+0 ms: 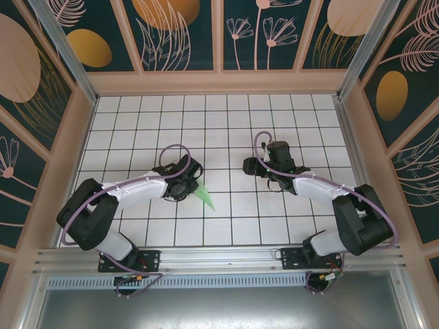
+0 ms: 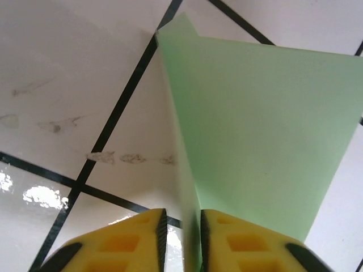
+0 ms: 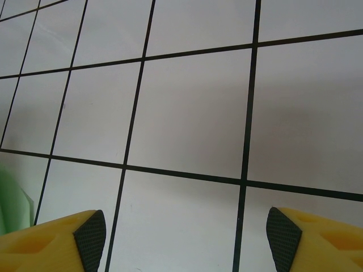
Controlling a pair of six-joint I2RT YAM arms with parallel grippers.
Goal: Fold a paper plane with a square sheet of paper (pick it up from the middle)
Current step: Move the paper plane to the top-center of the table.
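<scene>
Here, one pale green paper plane (image 1: 205, 196) sits on the white grid-tiled table (image 1: 226, 130) just left of centre, with its sharp tip angled toward the near edge and its wider end hidden from above by the left gripper (image 1: 191, 185). Close up, that gripper's two yellow fingers (image 2: 136, 238) appear to be closing on the plane's upright fold, though the contact is blurred. Two arms bend inward from the near corners, and the right gripper (image 1: 248, 166) points left over bare tiles with its jaws wide apart, near the plane but not touching it.

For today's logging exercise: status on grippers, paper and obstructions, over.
Left gripper closing on paper at its folded edge. Right gripper open, empty, above tiles. Nothing in the way.
</scene>
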